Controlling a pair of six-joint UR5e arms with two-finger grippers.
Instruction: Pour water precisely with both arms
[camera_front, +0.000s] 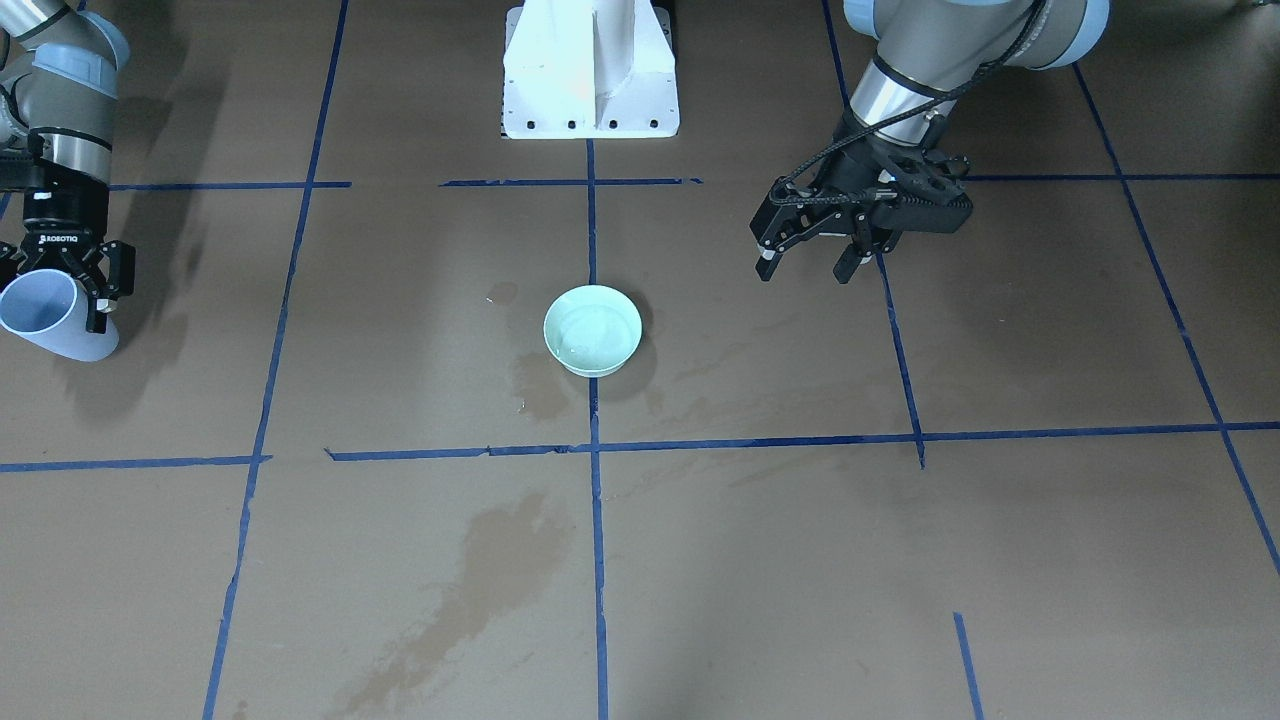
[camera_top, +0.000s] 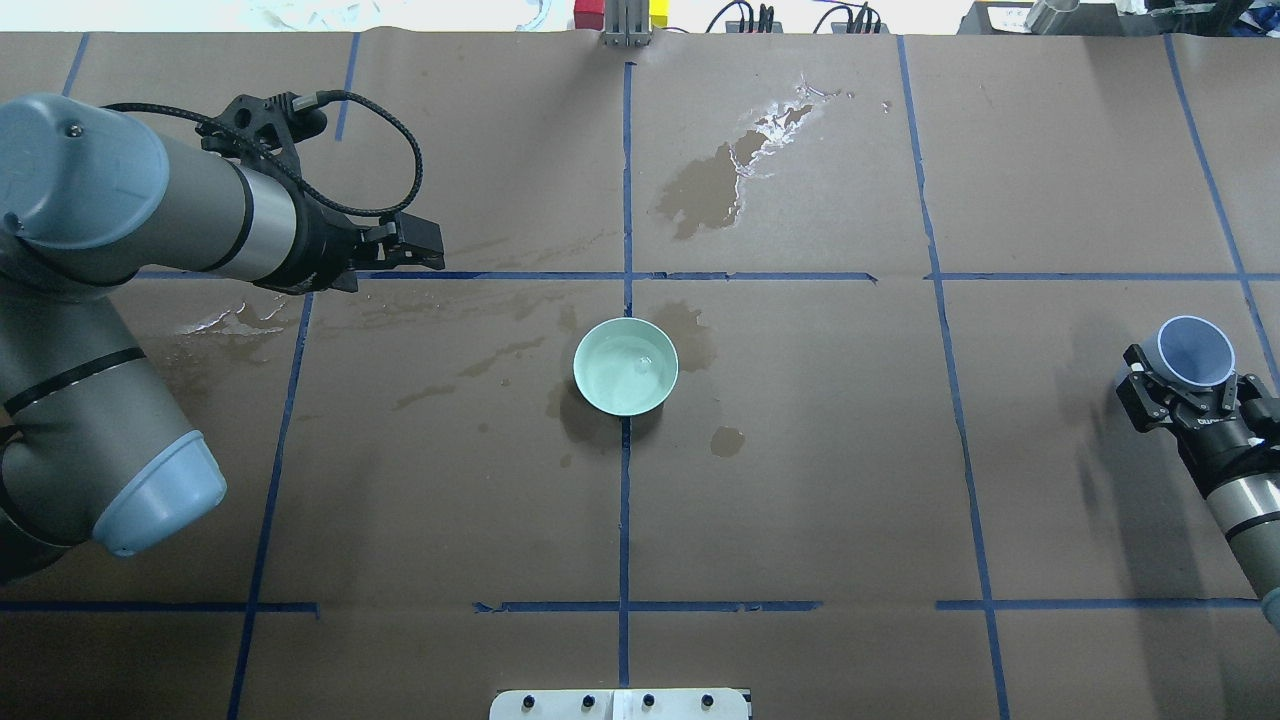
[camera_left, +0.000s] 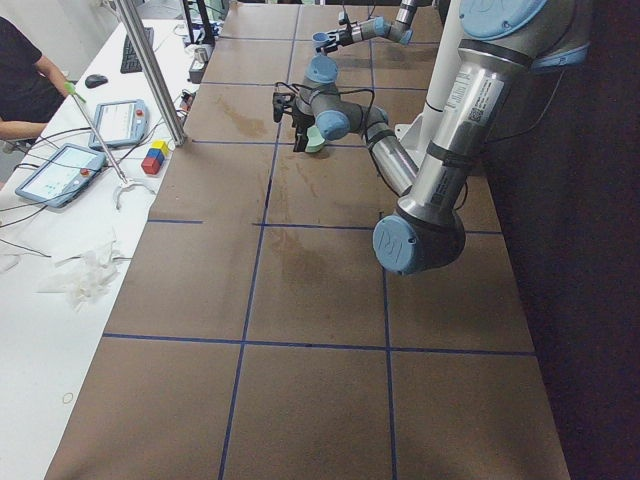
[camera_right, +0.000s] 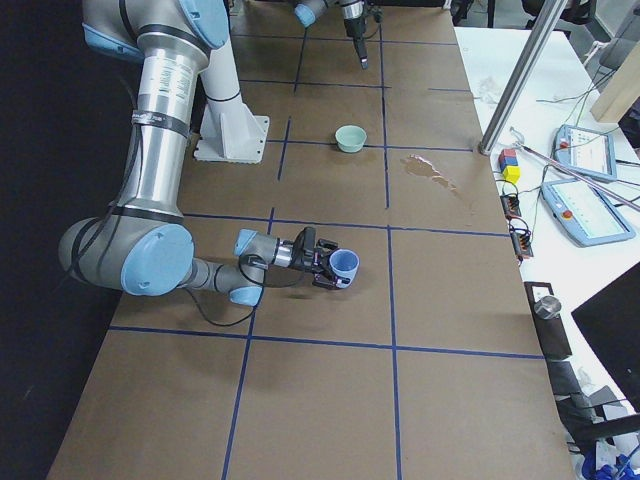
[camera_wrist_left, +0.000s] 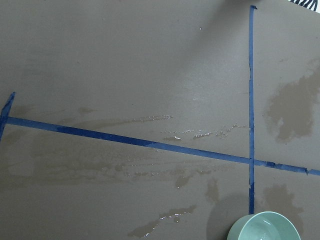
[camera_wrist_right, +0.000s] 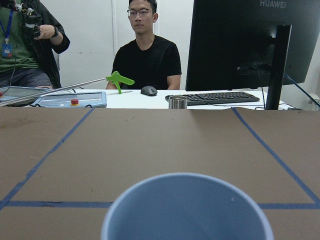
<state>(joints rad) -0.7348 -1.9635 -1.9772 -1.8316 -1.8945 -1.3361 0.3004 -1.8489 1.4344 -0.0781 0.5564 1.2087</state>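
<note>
A mint-green bowl (camera_front: 592, 330) stands at the table's middle (camera_top: 626, 366), with a faint shimmer of water (camera_top: 640, 364) in it. My right gripper (camera_front: 60, 290) is shut on a pale blue cup (camera_front: 45, 318), held tilted above the table far out on my right side (camera_top: 1195, 352). The cup's rim fills the bottom of the right wrist view (camera_wrist_right: 187, 210); I see no water inside it. My left gripper (camera_front: 805, 268) is open and empty, hovering beyond and to the left of the bowl (camera_top: 415, 245). The bowl shows at the bottom edge of the left wrist view (camera_wrist_left: 265, 227).
Dark damp stains (camera_top: 710, 185) and wet streaks (camera_wrist_left: 200, 134) mark the brown board, which blue tape lines (camera_front: 592, 450) divide into squares. The white pedestal base (camera_front: 590, 75) stands behind the bowl. Operators (camera_wrist_right: 147, 50), tablets and a monitor (camera_wrist_right: 240, 45) are beyond the table's ends.
</note>
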